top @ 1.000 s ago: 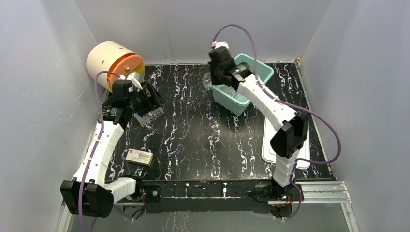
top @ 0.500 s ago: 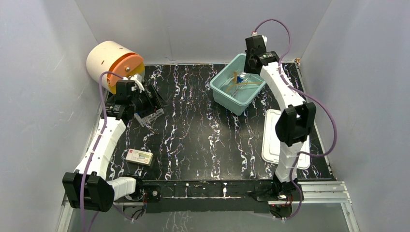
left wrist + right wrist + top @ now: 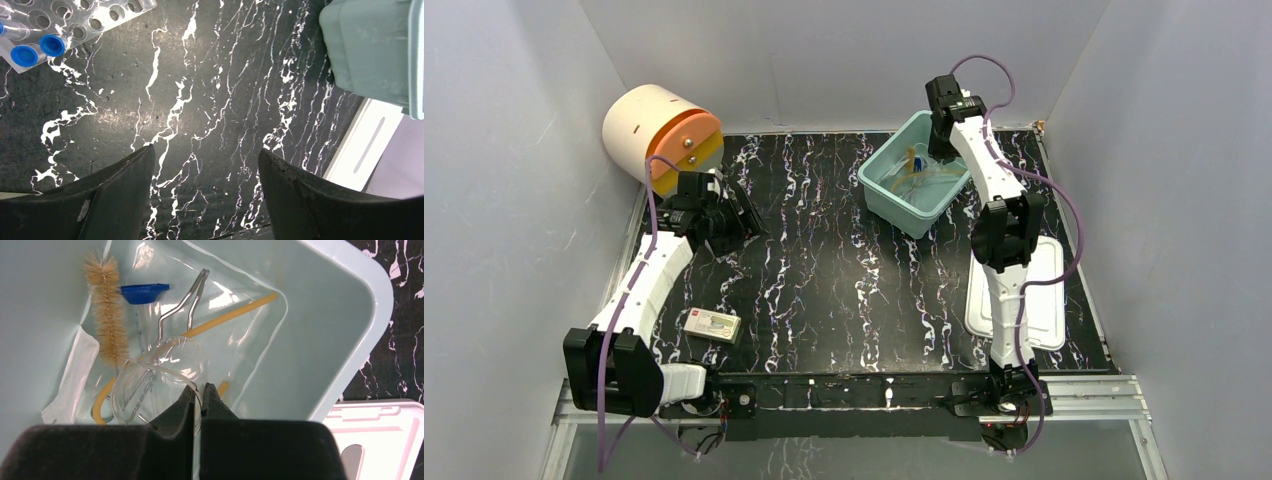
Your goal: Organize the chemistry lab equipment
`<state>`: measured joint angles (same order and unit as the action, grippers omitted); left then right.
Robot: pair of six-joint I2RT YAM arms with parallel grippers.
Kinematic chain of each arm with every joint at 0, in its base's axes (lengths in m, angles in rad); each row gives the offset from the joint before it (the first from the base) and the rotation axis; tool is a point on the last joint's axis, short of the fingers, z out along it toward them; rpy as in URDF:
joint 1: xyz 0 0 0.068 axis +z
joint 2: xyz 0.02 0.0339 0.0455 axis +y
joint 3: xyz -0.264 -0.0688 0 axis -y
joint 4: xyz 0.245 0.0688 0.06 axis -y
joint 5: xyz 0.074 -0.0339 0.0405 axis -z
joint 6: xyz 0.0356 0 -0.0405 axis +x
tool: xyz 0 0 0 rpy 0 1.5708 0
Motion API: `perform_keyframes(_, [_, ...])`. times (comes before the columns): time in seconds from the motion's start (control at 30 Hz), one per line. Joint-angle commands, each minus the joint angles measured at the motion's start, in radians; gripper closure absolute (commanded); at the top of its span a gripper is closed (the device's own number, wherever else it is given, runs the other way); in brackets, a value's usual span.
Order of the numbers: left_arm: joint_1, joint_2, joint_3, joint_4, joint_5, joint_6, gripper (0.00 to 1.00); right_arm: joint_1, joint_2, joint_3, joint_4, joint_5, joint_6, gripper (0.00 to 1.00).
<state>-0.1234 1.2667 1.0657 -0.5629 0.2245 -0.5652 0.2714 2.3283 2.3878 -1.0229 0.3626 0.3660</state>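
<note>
The left pincer is hanging wide open and empty over the bench, with the clear rack lying just beyond its tips. The rack is probably light, stiff plastic, best taken by a long edge so its blue-capped tubes are not tipping. Only this wrist view is showing it. From above the arm is covering it, though the white packet is showing there. Over the teal tub, the right pincer is pinching shut on what looks like a glass beaker's thin wall, which is slippery and fragile.
</note>
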Motion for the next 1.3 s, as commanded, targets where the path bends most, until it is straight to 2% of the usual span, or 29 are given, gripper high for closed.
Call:
perform_keyframes(0.0, [0.001,0.002,-0.01,-0.038,-0.026,0.003,0.26,-0.004,0.023,0.076,-0.125,-0.007,0.033,0.96])
perform_keyframes(0.33, [0.002,0.01,-0.007,-0.052,-0.049,0.022,0.25,-0.009,0.09,0.08,-0.112,0.001,0.041,0.94])
perform_keyframes(0.53, [0.002,-0.012,-0.013,-0.047,-0.035,0.02,0.25,-0.011,0.118,0.066,-0.057,0.008,0.032,0.87])
perform_keyframes(0.67, [0.002,-0.031,-0.014,-0.051,-0.037,0.022,0.25,-0.012,0.103,0.038,-0.028,0.006,0.035,0.75])
perform_keyframes(0.73, [0.003,-0.042,-0.013,-0.053,-0.038,0.027,0.25,-0.012,0.082,0.018,-0.014,0.007,0.038,0.67])
perform_keyframes(1.03, [0.002,-0.074,-0.005,-0.059,-0.036,0.025,0.25,-0.013,-0.08,-0.026,-0.01,-0.049,0.033,0.51])
perform_keyframes(1.27, [0.002,-0.088,0.019,-0.064,-0.035,0.025,0.25,-0.012,-0.326,-0.232,0.069,-0.092,0.021,0.42])
